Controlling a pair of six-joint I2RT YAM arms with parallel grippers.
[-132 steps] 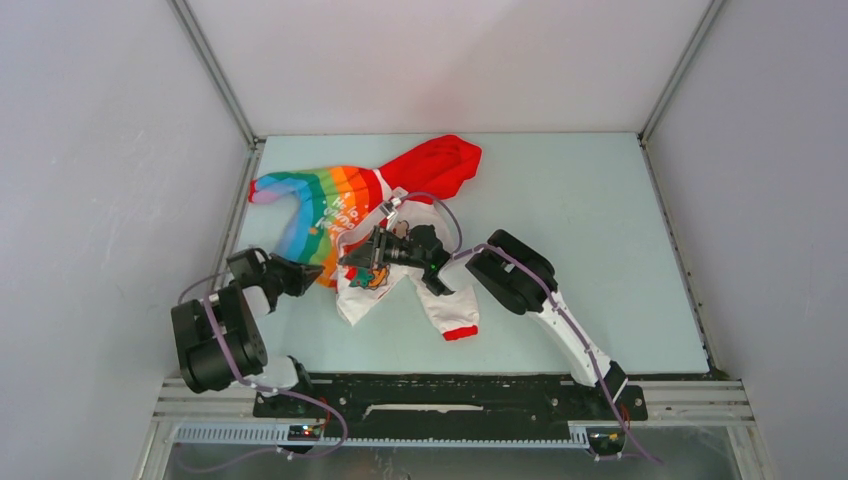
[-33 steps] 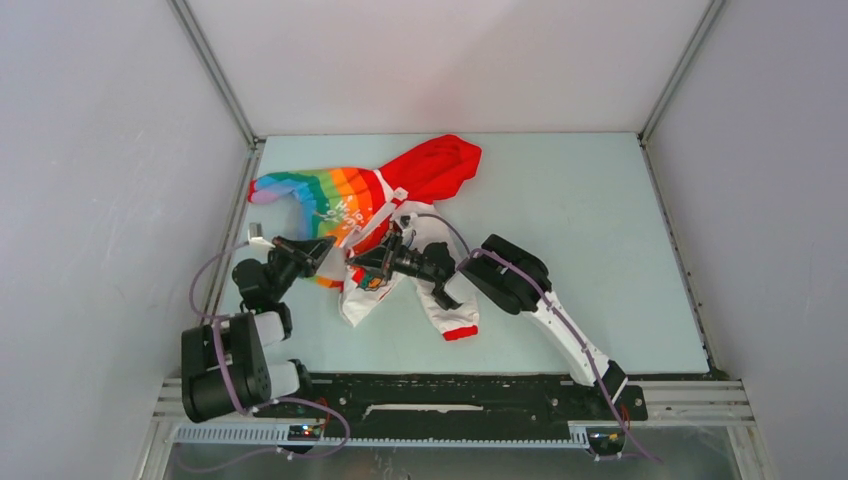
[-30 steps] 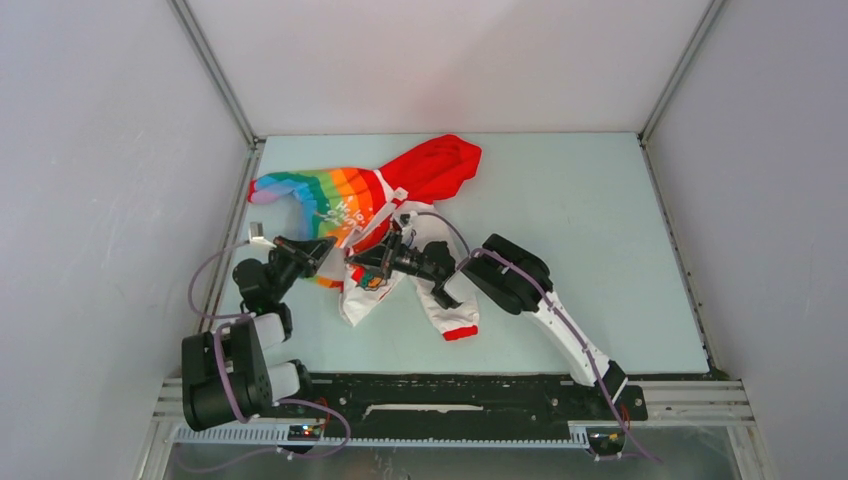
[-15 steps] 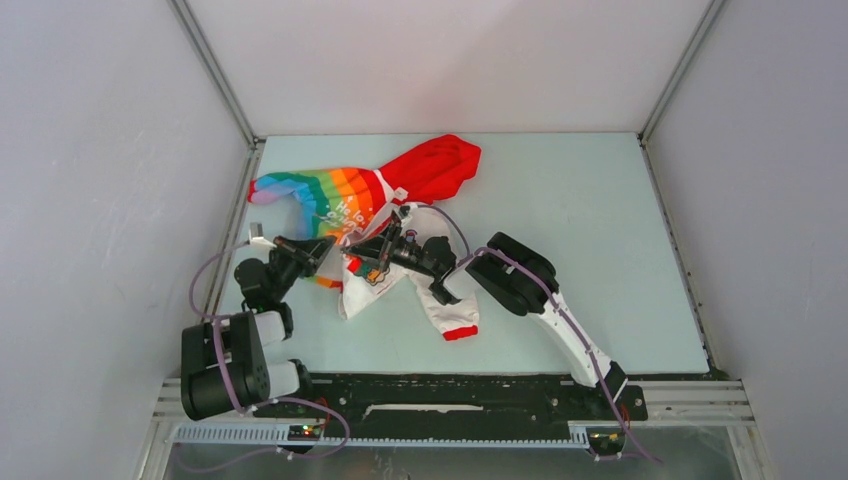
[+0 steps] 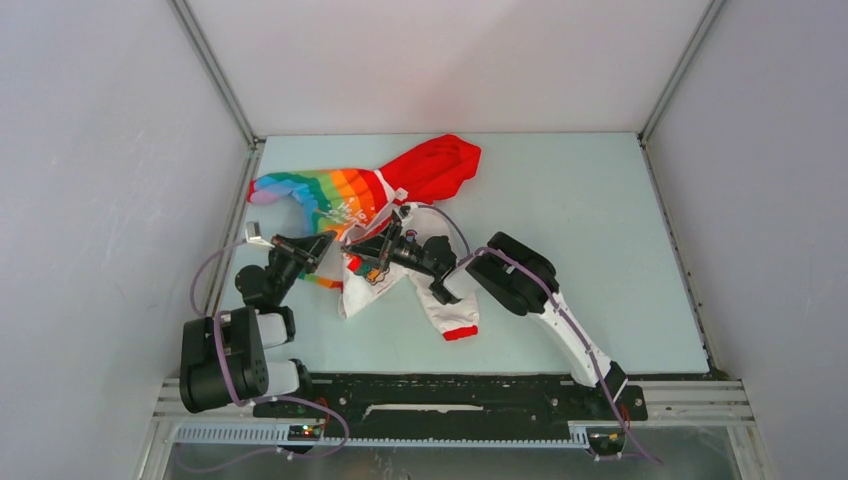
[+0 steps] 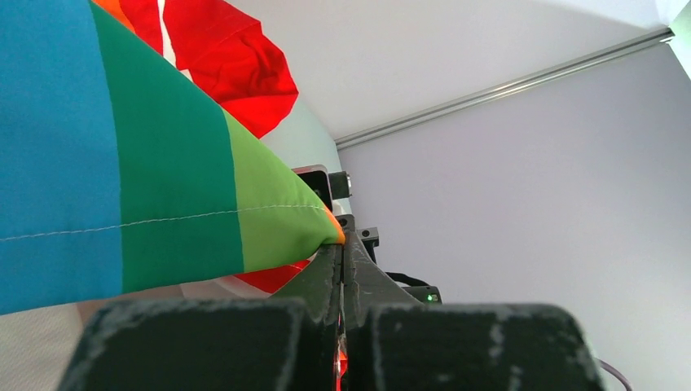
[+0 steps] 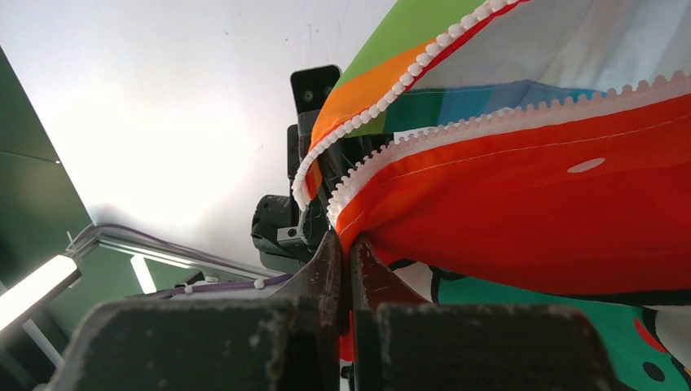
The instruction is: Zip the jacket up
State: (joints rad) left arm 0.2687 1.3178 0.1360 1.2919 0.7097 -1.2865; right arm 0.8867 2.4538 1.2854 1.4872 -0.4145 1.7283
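Observation:
The jacket [image 5: 335,205] lies on the left half of the table, with its red hood [image 5: 435,165] at the back. The rainbow half spreads to the left and the white printed half [image 5: 385,290] hangs toward me, ending in a red cuff [image 5: 460,332]. My left gripper [image 5: 327,240] is shut on the rainbow half's bottom corner [image 6: 277,220], pinched at the fingertips of the gripper [image 6: 341,241]. My right gripper [image 5: 350,250] is shut on the other front edge, right beside the left one. That edge has a red lining [image 7: 521,220] and white zipper teeth [image 7: 424,134], and it runs into the gripper [image 7: 349,242]. No zipper slider shows.
The pale blue table [image 5: 570,230] is boxed in by grey walls with metal corner posts [image 5: 215,75]. A black rail [image 5: 450,395] carries both arm bases along the near edge. Purple cables [image 5: 210,270] loop beside the left arm.
Both grippers have shifted slightly toward the back of the table, still shut on the jacket's two bottom front corners. The white half has been tugged a little with them.

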